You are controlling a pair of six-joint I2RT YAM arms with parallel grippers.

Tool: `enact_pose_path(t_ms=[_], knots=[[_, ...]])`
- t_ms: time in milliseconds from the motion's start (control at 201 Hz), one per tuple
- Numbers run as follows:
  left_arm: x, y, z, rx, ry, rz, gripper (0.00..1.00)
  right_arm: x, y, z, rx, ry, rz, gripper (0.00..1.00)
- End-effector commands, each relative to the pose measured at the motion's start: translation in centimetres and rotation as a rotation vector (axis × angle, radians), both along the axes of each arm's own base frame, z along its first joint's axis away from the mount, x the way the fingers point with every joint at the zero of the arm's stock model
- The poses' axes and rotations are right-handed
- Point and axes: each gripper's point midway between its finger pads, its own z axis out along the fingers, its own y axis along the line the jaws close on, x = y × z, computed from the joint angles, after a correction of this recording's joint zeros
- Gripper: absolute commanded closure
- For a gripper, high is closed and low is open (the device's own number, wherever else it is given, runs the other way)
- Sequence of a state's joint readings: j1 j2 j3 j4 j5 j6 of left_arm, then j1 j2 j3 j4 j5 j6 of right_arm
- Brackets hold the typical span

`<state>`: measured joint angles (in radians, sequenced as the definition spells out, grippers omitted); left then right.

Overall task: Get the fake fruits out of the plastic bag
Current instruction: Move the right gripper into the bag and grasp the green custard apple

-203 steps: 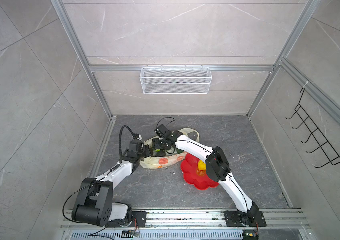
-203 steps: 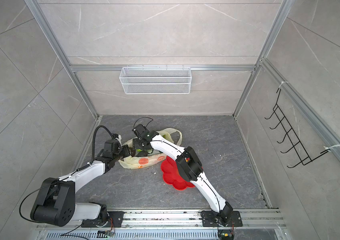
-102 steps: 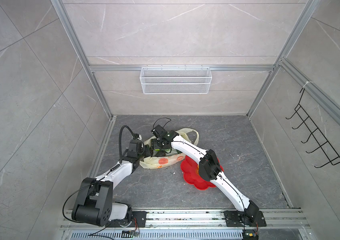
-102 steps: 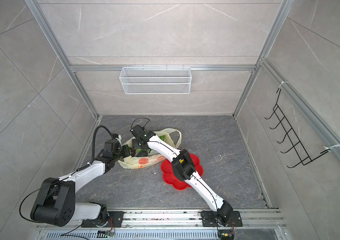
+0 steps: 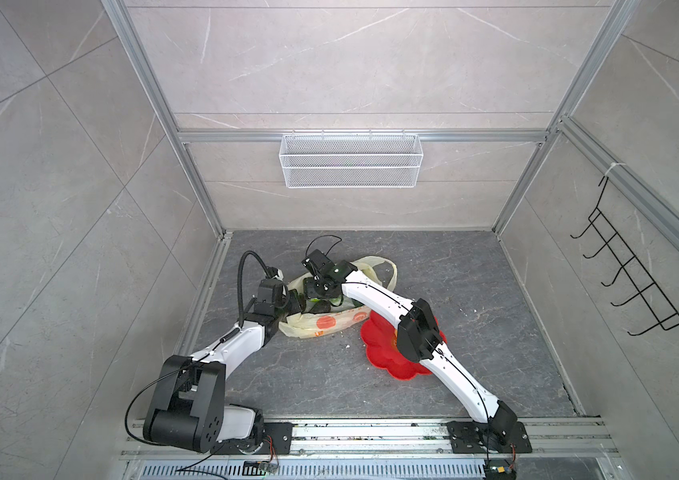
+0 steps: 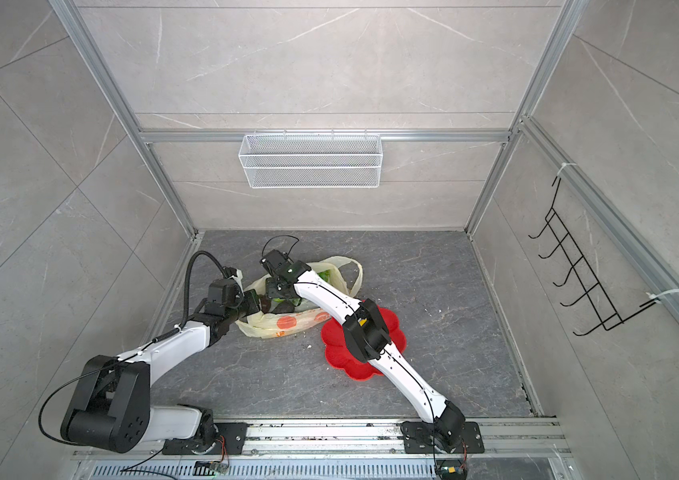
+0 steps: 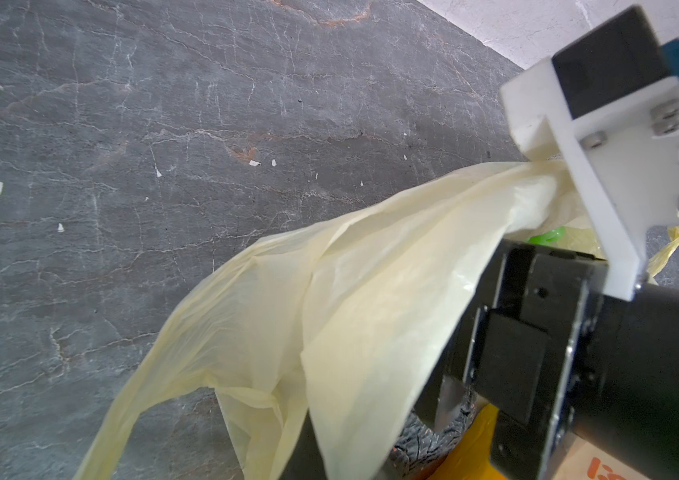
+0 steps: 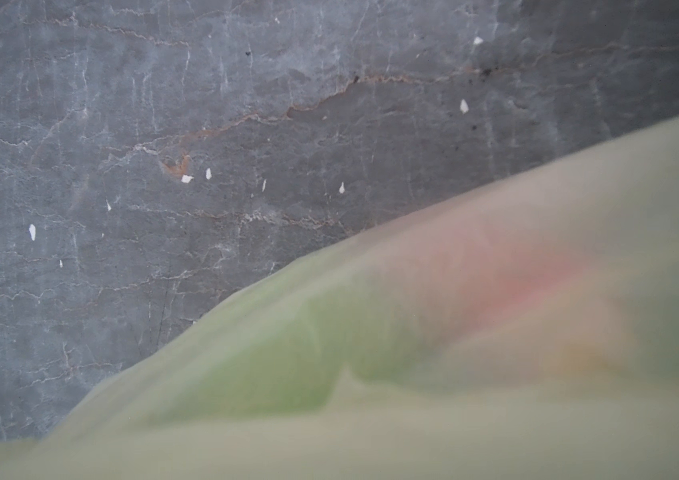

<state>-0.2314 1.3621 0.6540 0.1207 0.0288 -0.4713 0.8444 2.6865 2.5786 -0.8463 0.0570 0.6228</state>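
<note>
The plastic bag (image 5: 317, 325), pale cream with orange prints, lies on the floor left of centre in both top views, its mouth upward. My left gripper (image 5: 291, 306) is shut on the bag's left rim (image 7: 329, 291), and the film drapes over its fingers. My right gripper (image 5: 316, 296) reaches down into the bag's mouth among the fake fruits. The left wrist view shows one of its fingers (image 7: 448, 401) against a dark bumpy avocado (image 7: 423, 440), beside something yellow (image 7: 470, 451) and a green grape (image 7: 545, 239). Blurred bag film (image 8: 454, 353) fills the right wrist view and hides the jaws.
A red flower-shaped plate (image 5: 385, 365) lies just right of the bag, under my right arm's elbow (image 5: 417, 334). A white wire basket (image 5: 350, 160) hangs on the back wall and a black hook rack (image 5: 637, 286) on the right wall. Wall rails border the floor.
My right gripper has stayed in much the same spot in the bag's mouth, and that arm's elbow has shifted a little left over the red plate. The left arm has kept still.
</note>
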Motion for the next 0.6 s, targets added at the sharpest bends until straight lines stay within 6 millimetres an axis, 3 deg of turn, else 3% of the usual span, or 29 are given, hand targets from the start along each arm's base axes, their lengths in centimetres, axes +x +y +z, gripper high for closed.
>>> enact_pose_path(t_ms=[0, 100, 125, 383, 593], knots=[[0.5, -0.3, 1.3, -0.002, -0.052, -0.011, 0.98, -1.1, -0.6, 3.3, -0.021, -0.027, 0.028, 0.33], [0.5, -0.3, 1.2, 0.001, -0.049, -0.011, 0.98, -1.5, -1.2, 3.6, -0.04, -0.029, 0.029, 0.33], [0.5, -0.3, 1.2, 0.001, -0.05, -0.011, 0.98, -1.5, -1.2, 5.2, -0.022, -0.048, 0.029, 0.33], [0.6, -0.2, 1.2, 0.005, -0.048, -0.009, 0.98, -3.5, -2.2, 7.8, 0.01, -0.055, 0.047, 0.33], [0.6, -0.3, 1.3, 0.008, -0.049, -0.012, 0.98, -5.8, -4.5, 11.1, 0.062, -0.074, 0.039, 0.33]])
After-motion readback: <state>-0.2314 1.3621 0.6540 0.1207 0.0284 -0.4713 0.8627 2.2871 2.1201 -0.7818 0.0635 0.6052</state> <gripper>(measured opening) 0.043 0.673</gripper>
